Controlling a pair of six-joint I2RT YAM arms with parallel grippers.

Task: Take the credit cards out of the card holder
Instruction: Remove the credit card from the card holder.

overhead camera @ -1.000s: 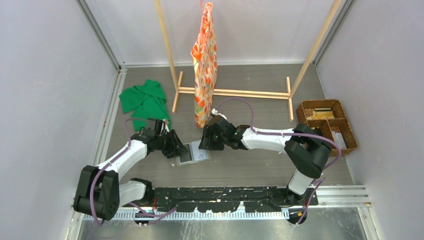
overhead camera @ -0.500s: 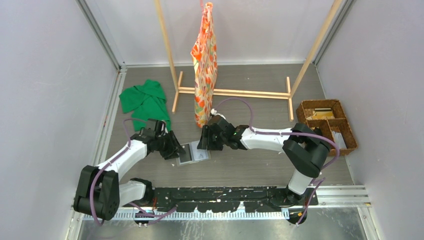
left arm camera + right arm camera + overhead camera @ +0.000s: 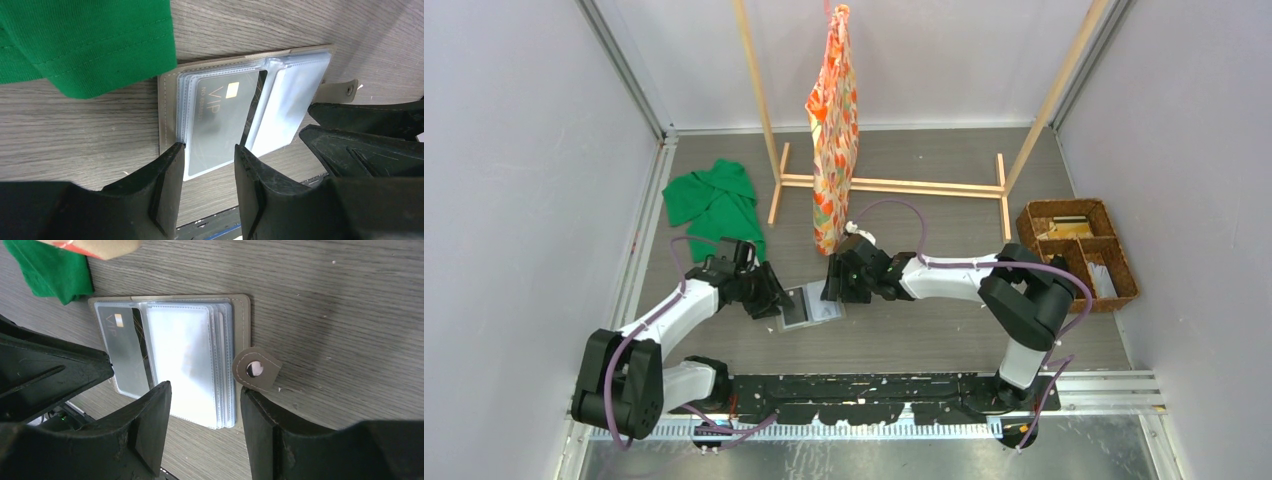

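Two grippers hover low over the wooden table point(image 3: 924, 330). The left gripper point(image 3: 207, 150) and right gripper point(image 3: 205, 390), both with fingers parted and gripping nothing, flank the card holder point(image 3: 809, 305), which lies open and flat between them. A grey VIP card point(image 3: 225, 115) sits in its left pocket, and a snap tab point(image 3: 255, 369) juts from the opposite edge.

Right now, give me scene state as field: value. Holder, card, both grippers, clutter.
card holder: open flat on the table, between the two grippers
VIP card: grey, inside a clear sleeve on the left arm's side, not yet out
right-side sleeves: pale stack, no card visible in the top one
left gripper: open, fingers straddling the VIP sleeve's near end; contact unclear
right gripper: open, fingers straddling the pale stack
snap tab: unfastened, sticking up
green cloth: beyond the left gripper
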